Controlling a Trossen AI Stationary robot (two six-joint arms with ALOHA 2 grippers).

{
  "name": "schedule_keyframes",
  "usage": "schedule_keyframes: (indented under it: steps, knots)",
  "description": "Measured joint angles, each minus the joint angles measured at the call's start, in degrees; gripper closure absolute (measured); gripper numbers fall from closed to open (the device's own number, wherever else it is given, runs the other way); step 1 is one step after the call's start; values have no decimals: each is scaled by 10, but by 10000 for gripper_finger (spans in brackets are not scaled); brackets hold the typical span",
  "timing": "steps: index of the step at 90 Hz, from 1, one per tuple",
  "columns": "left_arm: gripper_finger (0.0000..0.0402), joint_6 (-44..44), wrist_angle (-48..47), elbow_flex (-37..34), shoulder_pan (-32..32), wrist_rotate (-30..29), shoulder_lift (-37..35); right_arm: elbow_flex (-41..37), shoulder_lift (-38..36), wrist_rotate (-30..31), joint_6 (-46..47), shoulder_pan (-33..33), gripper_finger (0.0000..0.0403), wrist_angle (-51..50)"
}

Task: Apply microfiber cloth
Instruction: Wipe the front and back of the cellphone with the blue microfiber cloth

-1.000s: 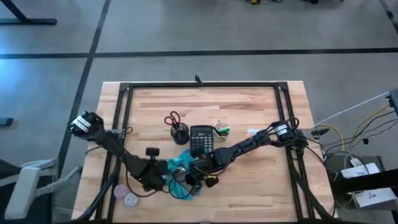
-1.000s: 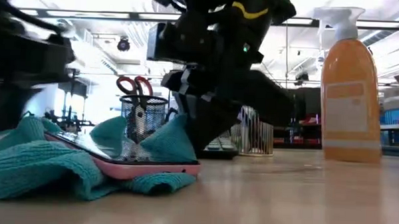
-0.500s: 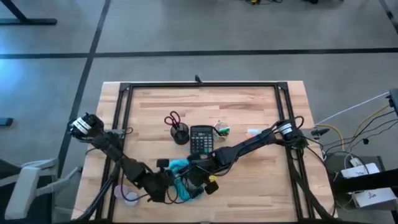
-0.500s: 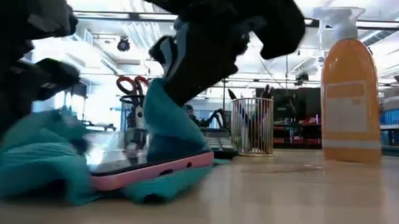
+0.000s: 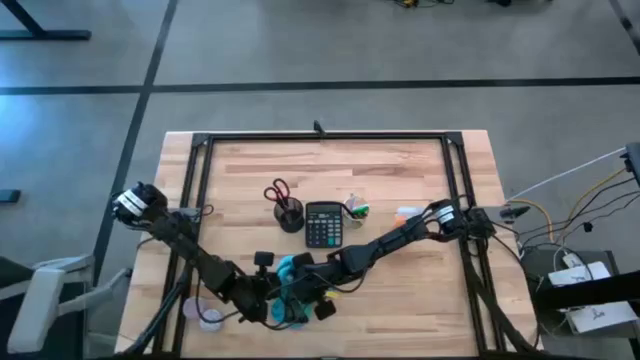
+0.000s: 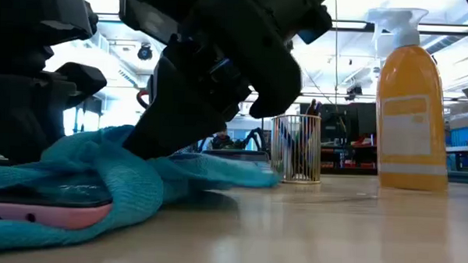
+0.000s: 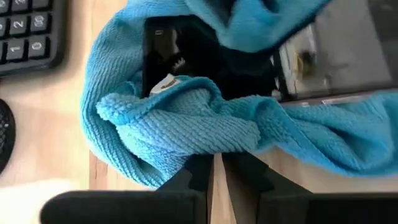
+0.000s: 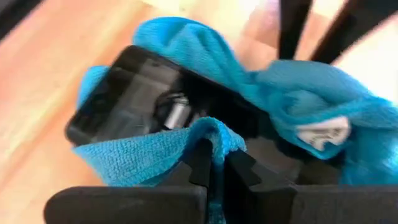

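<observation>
The right gripper (image 8: pixel 214 163) was closed on a fold of the microfiber cloth (image 8: pixel 205 134), which was draped over a phone (image 8: pixel 134 102) near the table's (image 5: pixel 400 310) front edge. The left gripper (image 7: pixel 217 171) was pinched on the cloth's opposite edge. A calculator (image 5: pixel 323 224) lay just behind, an orange spray bottle (image 6: pixel 410 106) farther off.

A ribbed turquoise-blue weave is being shown by the microfiber cloth (image 7: pixel 186 124), glossy black and pink by the phone (image 6: pixel 44 207), orange by the spray bottle (image 6: pixel 410 114), pale wood by the tabletop (image 5: pixel 400 170)
</observation>
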Motion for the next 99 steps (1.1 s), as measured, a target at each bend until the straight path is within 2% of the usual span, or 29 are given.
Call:
schedule_keyframes:
  steps: [11,22,30,46,55,72,78,88,99]
  knots:
    - [381,0,-43,12,-1,10,-19,0,-5,46,-8,-3,403,15]
    - [381,0,-36,12,-1,7,-35,0,-6,51,-37,-4,403,58]
    - [381,0,-23,5,-1,-5,-35,0,2,48,-66,-5,403,90]
    - [381,-4,-3,0,0,-22,-23,-1,24,1,-98,-10,397,103]
    - [381,0,20,0,0,-24,-18,-1,23,-19,-79,-13,366,103]
    - [381,39,74,-1,-1,-22,-11,-2,29,-23,-55,-23,275,145]
    - [381,39,57,-1,-1,-23,-16,-1,34,-21,-44,-31,251,159]
    - [381,35,35,-1,-3,0,-32,-2,35,-11,-30,-36,230,160]
    - [381,33,16,-1,-4,13,-47,-3,35,-9,-31,-38,225,157]
